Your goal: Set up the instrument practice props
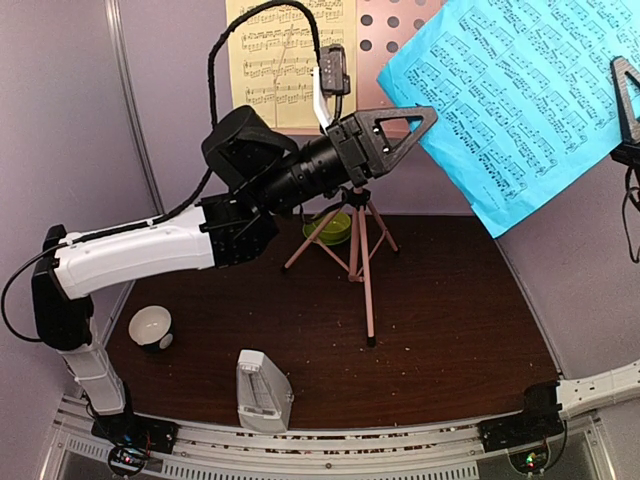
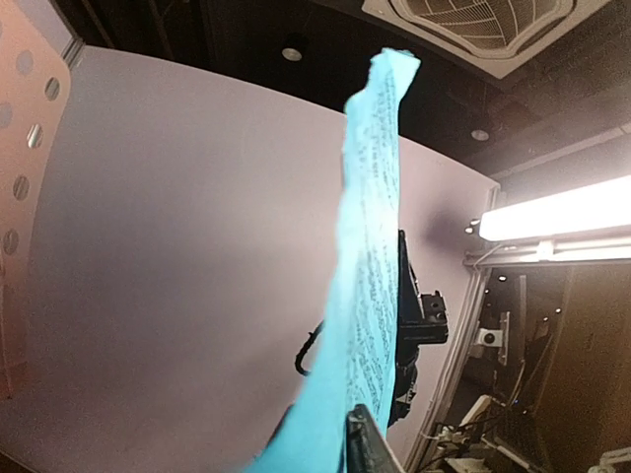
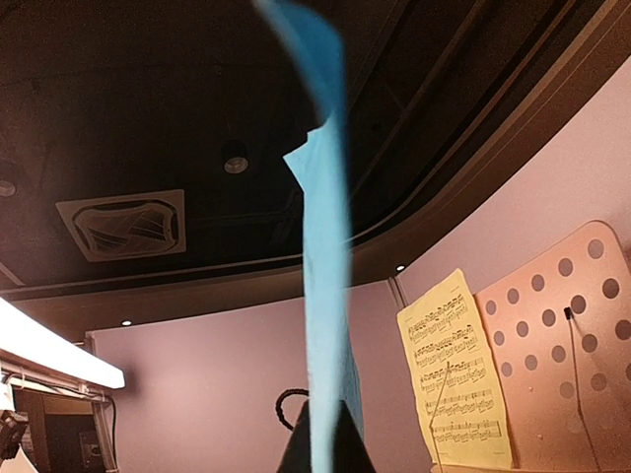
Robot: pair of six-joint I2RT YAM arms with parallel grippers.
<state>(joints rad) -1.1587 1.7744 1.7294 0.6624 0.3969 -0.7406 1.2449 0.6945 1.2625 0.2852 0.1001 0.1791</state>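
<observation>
Overhead, the blue sheet-music page (image 1: 520, 100) is held in the air at the far right. The left gripper (image 1: 425, 118) is clamped on its lower left edge and the right gripper (image 1: 622, 85) pinches its right edge. The yellow page (image 1: 275, 60) rests on the pink music stand (image 1: 395, 25) at the far side. The metronome (image 1: 262, 392) stands at the near edge.
</observation>
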